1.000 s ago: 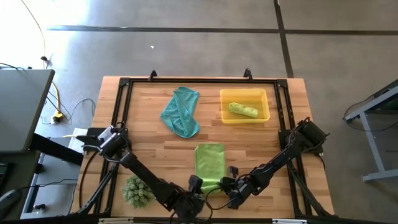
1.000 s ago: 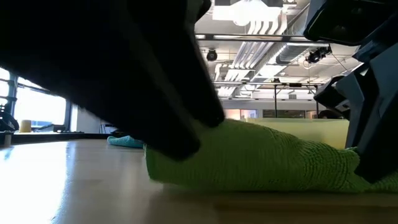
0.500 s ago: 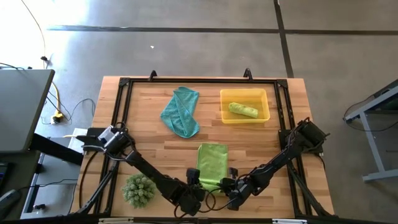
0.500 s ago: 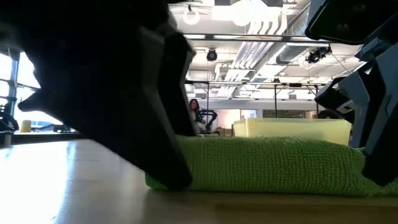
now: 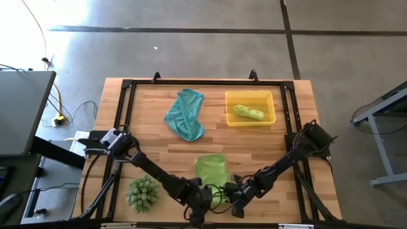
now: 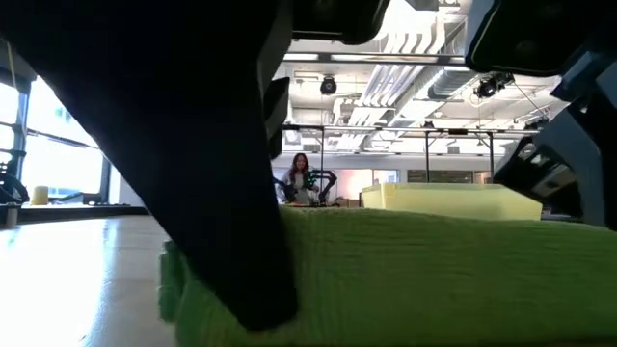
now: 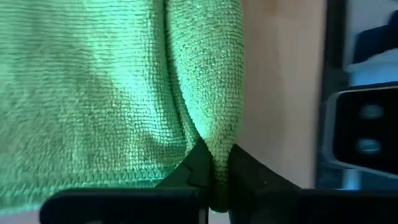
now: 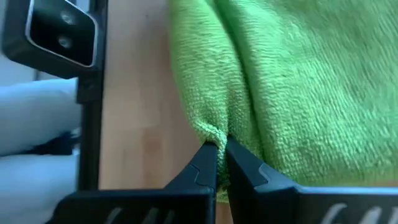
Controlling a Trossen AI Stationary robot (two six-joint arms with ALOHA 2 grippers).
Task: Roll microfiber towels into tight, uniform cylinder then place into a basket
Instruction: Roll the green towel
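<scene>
A lime-green microfiber towel (image 5: 211, 170) lies near the table's front edge; in the low view this towel (image 6: 415, 280) fills the foreground. My left gripper (image 5: 203, 193) is shut on its near left corner and my right gripper (image 5: 231, 191) on its near right corner. A teal towel (image 5: 185, 114) lies crumpled on the table at the far middle. The yellow basket (image 5: 269, 118) stands at the far right with a rolled green towel (image 5: 248, 112) lying in it. My left gripper pinches a raised fold of the green towel (image 7: 214, 144) at its near left corner between its two fingers, coming slanting down from the near side. The rest of the towel lies on the table beyond it. My right gripper pinches the bunched near right corner of the towel (image 8: 214, 134) between its two fingers, slanting down from the near side. The cloth puckers at the fingertips, and the rest lies on the table.
A spiky green ball-shaped plant (image 5: 141, 194) sits near the front left, beside my left arm. A black frame (image 5: 127, 86) runs around the tabletop. Bare wood shows between the green towel and the basket. A person shows far off in the room (image 6: 299, 178).
My left gripper has rolled about its own line, gone a little down toward the towel's near left corner and shut on it. The towel's near end has bunched up, and from above the towel shows shorter than before.
</scene>
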